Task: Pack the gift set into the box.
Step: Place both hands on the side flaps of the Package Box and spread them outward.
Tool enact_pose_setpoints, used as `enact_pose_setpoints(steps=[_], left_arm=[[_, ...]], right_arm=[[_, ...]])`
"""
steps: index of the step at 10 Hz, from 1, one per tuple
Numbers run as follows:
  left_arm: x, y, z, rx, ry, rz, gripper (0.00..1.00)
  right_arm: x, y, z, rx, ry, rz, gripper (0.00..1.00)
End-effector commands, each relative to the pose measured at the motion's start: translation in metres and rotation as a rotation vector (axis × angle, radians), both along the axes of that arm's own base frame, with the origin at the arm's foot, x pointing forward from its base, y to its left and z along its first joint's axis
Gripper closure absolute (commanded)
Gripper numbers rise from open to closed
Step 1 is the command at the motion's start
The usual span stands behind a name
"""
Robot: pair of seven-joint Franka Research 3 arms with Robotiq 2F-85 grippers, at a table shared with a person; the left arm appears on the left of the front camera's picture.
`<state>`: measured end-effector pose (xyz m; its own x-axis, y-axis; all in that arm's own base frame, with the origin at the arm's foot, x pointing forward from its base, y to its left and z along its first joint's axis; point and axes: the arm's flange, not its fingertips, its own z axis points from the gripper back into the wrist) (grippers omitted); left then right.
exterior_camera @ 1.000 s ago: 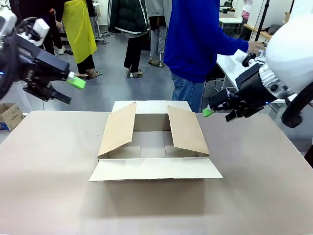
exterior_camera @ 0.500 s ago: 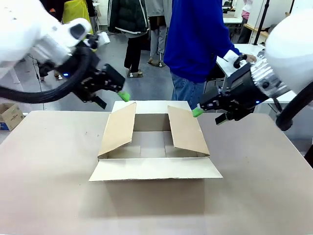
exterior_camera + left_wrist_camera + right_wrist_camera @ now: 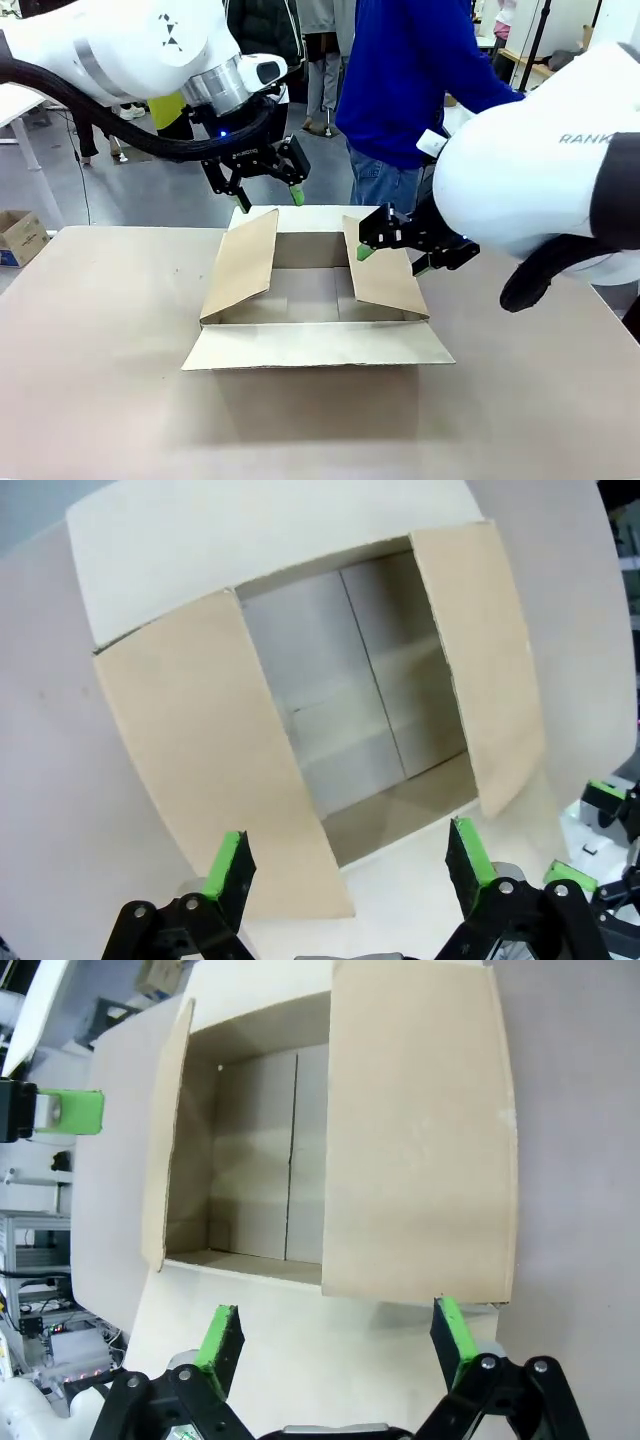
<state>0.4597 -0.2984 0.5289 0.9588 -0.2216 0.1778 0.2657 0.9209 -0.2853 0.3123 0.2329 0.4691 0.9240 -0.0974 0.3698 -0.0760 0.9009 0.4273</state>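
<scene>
left gripper is held released and empty over the far edge of the open box, right gripper likewise released over its right flap.

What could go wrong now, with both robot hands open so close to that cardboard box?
1. The right hand hovers right by the right flap of the box; it might press that flap shut or shove the box.
2. The left hand hangs near the far edge, not far from the right one; the two could bump.
3. Both side flaps lean inward, so anything lowered in may catch.
</scene>
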Motion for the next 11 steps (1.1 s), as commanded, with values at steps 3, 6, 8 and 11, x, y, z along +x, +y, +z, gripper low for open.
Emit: enact_pose_setpoints(steps=[3,6,8,11], left_arm=[[-0.005,-0.008,-0.015,0.043,-0.083,0.169,0.00],[-0.018,-0.037,-0.053,0.295,-0.172,0.177,0.00],[-0.014,-0.044,-0.071,0.401,-0.170,0.199,0.00],[-0.005,-0.047,-0.096,0.447,-0.137,0.224,0.00]], right_arm=[[-0.001,-0.006,0.009,0.038,0.001,0.040,0.00],[-0.001,-0.006,0.009,0.038,0.001,0.040,0.00],[-0.001,-0.006,0.009,0.038,0.001,0.040,0.00],[-0.001,-0.006,0.009,0.038,0.001,0.040,0.00]])
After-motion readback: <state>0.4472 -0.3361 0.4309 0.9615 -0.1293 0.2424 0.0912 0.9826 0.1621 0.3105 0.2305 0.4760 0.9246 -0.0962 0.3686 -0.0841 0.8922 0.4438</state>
